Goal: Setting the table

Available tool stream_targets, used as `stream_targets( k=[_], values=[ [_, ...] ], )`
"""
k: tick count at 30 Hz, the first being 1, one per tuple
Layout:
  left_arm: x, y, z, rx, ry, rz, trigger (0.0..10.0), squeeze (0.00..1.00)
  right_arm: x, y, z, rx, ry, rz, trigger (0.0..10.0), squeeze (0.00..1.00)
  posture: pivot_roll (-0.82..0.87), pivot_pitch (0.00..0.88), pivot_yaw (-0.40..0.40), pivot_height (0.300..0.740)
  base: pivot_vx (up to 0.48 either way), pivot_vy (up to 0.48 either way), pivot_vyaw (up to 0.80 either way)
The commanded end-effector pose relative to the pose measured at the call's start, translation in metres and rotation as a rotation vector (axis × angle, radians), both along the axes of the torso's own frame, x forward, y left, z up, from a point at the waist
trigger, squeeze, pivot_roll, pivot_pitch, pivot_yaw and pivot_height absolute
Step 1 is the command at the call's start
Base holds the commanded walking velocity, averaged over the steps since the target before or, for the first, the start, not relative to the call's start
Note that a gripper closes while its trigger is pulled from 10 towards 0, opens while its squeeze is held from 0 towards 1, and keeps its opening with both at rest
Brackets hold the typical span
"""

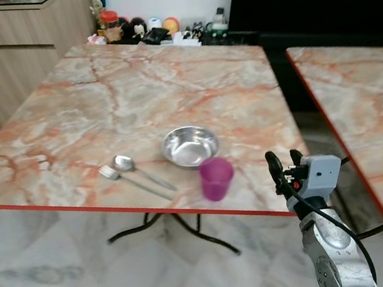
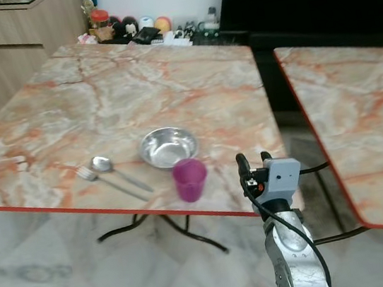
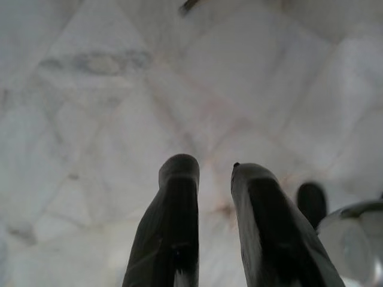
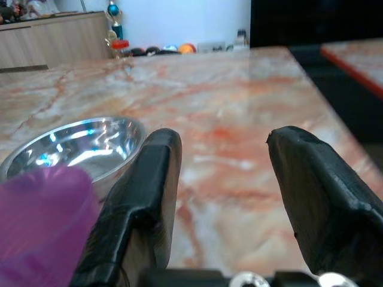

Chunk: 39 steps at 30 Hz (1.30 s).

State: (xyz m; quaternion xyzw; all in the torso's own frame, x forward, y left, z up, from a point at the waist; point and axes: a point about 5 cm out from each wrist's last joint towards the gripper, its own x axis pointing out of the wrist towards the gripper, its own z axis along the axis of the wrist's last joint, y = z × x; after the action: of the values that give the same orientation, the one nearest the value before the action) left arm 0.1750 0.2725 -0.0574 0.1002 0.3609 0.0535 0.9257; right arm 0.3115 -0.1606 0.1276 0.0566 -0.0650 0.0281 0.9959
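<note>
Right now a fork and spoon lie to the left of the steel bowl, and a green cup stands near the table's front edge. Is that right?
Not quite: the cup is purple, not green, as the left eye view shows. The fork and spoon do lie left of the steel bowl.

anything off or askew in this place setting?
Nothing spilled or damaged. The purple cup stands upright near the table's red front edge, beside the steel bowl. Spoon and fork lie side by side, angled. Right gripper open, empty.

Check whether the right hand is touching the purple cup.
Apart. In the left eye view, bare marble tabletop shows between the right hand and the purple cup; the hand is open and holds nothing.
</note>
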Motion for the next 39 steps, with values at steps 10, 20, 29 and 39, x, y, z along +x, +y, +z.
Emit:
stream_targets(
  k=[10,20,29,39],
  values=[
    [-0.004,-0.001,-0.002,-0.019,0.000,0.030,10.0,0.00,-0.002,-0.007,0.001,0.003,-0.011,-0.026,10.0,0.00,0.11,0.120,-0.056,0.740,0.000,0.096,0.00],
    [-0.002,-0.002,-0.001,-0.017,-0.011,0.017,10.0,0.00,-0.003,-0.007,0.006,0.013,-0.046,-0.036,10.0,0.00,0.11,0.121,-0.055,0.740,0.000,0.421,0.00],
    [-0.002,-0.003,-0.001,-0.019,-0.022,0.012,10.0,0.00,-0.012,-0.024,0.031,0.020,-0.201,-0.168,10.0,0.00,0.11,0.122,-0.055,0.740,0.000,0.000,0.00],
    [-0.001,-0.005,-0.002,-0.022,-0.022,0.004,10.0,0.00,-0.018,-0.022,0.044,-0.023,-0.231,-0.159,10.0,0.00,0.11,0.123,-0.060,0.740,0.000,0.000,0.00]
  ],
)
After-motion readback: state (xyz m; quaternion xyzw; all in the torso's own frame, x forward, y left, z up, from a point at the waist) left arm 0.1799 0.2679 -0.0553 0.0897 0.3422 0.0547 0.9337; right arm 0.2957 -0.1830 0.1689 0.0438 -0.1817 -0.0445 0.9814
